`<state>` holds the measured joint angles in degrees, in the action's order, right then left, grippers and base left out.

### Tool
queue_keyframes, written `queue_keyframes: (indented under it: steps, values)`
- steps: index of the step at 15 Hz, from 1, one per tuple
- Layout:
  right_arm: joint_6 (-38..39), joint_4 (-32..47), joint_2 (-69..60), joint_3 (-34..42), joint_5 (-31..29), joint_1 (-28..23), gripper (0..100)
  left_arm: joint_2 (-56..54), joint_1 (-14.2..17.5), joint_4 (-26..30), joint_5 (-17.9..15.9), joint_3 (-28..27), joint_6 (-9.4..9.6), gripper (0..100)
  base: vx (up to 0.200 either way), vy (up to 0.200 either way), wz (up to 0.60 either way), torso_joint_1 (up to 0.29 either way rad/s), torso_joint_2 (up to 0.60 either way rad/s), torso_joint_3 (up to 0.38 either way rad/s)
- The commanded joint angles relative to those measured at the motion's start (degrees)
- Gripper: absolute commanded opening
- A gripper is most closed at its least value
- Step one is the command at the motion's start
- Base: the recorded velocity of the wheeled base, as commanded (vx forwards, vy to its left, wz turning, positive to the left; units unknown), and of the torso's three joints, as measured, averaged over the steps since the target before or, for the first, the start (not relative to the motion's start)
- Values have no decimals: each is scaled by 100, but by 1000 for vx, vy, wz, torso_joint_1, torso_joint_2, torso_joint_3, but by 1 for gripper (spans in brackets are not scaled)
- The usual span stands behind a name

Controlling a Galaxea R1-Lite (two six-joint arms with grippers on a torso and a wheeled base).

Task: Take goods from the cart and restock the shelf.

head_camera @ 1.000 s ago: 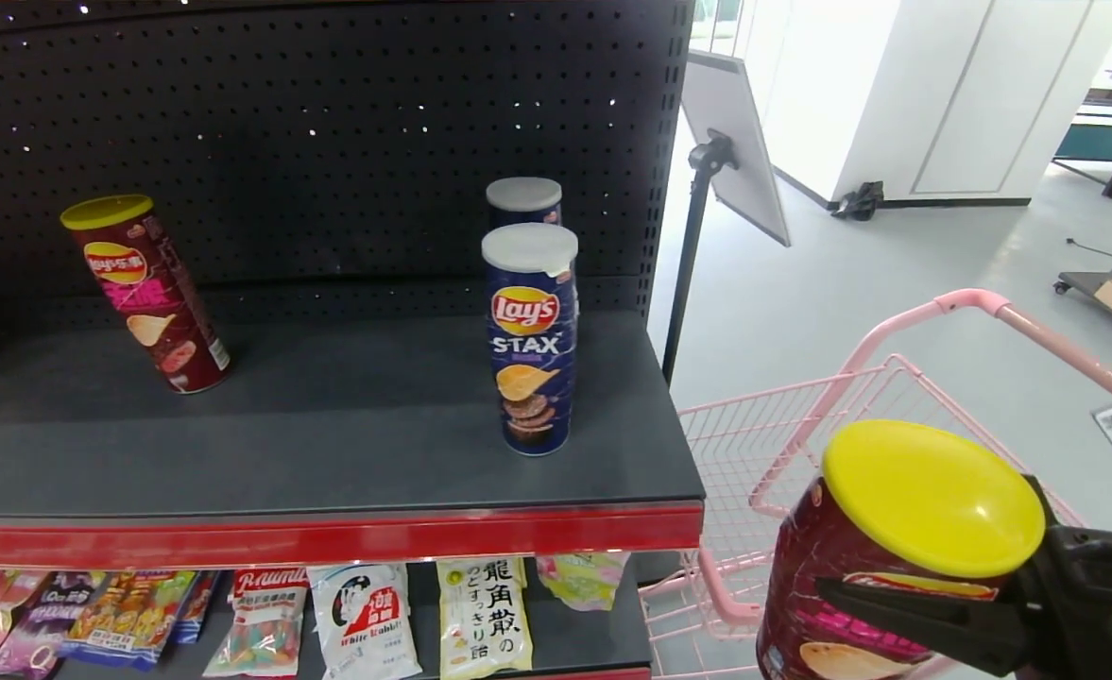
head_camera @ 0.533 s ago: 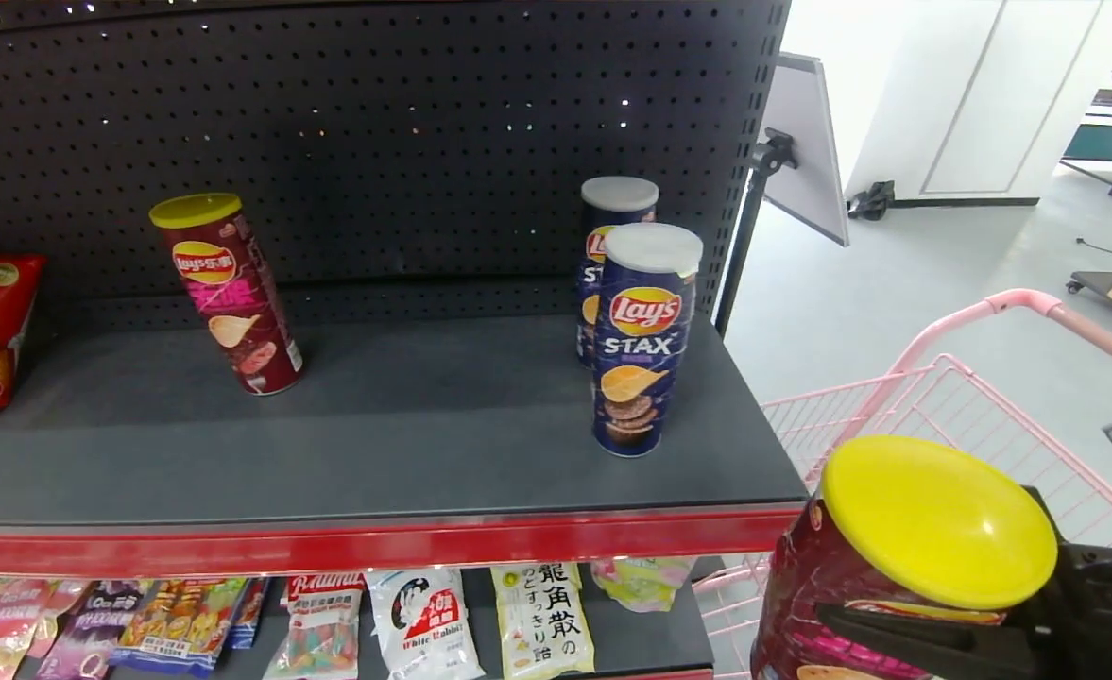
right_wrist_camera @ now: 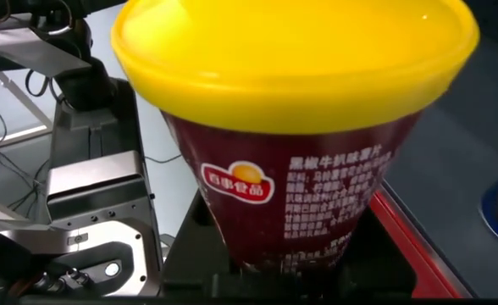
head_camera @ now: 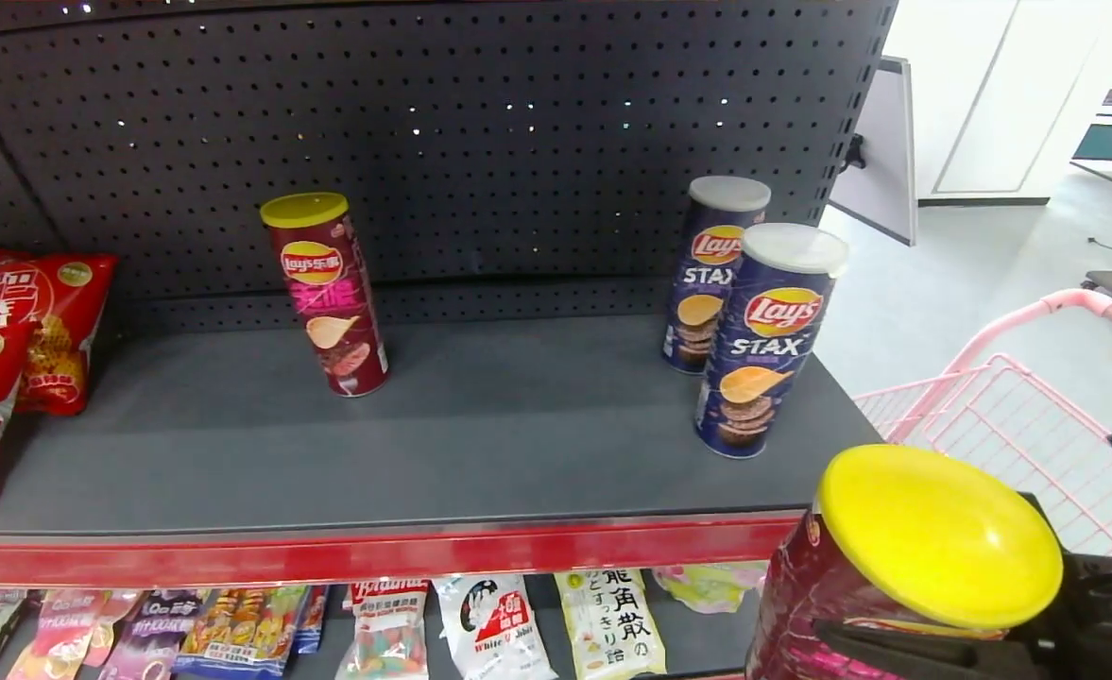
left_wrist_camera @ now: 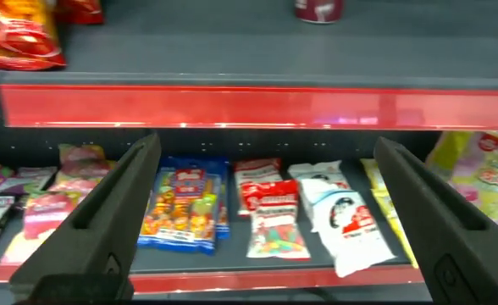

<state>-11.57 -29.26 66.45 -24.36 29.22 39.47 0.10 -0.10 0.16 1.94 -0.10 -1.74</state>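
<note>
My right claw (head_camera: 905,647) grips 1 yellow-lidded maroon can (head_camera: 938,534) just off the shelf (head_camera: 480,444), near 2 blue cans (head_camera: 763,349); my left claw (left_wrist_camera: 266,144) gapes open before the snack bags (left_wrist_camera: 274,216).

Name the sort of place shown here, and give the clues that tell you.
Most likely a shop aisle: a pegboard-backed shelf with crisp cans, snack packets below, and a pink cart.

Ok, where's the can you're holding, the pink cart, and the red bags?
held can (head_camera: 938,534): head view, yellow lid.
pink cart (head_camera: 1070,300): head view, handle bar.
red bags (head_camera: 45,321): head view, back bag's front.
</note>
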Motion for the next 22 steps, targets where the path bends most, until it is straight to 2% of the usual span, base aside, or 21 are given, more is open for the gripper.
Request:
queue_keyframes:
  steps: [1,15,22]
  values:
    - [-3,-10,8,1,5,52,0,8,1,2,0,1,-1,100,0,200,0,2,7,2]
    - [-3,-10,-9,36,13,52,0,8,1,2,0,1,25,100,0,200,0,3,1,5]
    - [-3,-10,-176,151,5,52,0,8,1,2,0,1,78,100,0,0,0,0,0,0]
